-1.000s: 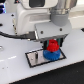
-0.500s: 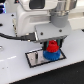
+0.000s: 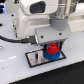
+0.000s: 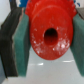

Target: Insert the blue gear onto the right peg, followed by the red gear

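In the exterior view the blue gear [image 3: 53, 55] lies on the silvery black-edged plate [image 3: 34, 59], toward the exterior view's right end of it. The red gear [image 3: 51, 48] is just above the blue one, held between the fingers of my gripper [image 3: 51, 47], which is shut on it. The wrist view is filled by the red gear [image 4: 50, 34] with its dark central hole, clamped between two teal finger pads [image 4: 22, 42]. The right peg is hidden under the gears.
The white arm body [image 3: 30, 22] and a black cable [image 3: 15, 39] hang over the exterior view's left of the plate. The white table [image 3: 70, 70] surrounds the plate.
The gripper with the red gear has moved down slightly toward the blue gear.
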Tool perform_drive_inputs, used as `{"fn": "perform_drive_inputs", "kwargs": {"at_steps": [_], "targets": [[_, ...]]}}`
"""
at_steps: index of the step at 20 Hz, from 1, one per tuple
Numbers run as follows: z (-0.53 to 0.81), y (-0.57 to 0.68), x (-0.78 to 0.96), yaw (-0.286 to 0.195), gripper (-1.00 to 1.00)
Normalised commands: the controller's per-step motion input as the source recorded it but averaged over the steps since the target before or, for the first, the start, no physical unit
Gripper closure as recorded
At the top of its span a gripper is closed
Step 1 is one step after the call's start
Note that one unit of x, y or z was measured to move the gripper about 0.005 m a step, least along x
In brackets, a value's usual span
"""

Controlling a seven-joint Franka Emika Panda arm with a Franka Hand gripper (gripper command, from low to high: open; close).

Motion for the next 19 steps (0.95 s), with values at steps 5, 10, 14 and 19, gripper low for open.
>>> {"fn": "perform_drive_inputs", "kwargs": {"at_steps": [5, 10, 14, 19], "targets": [[-0.16, -0.03, 0.16, 0.0, 1.0], [-0.01, 0.0, 0.1, 0.0, -1.0], [0.44, 0.08, -0.01, 0.0, -1.0], [0.56, 0.06, 0.01, 0.0, -1.0]]}}
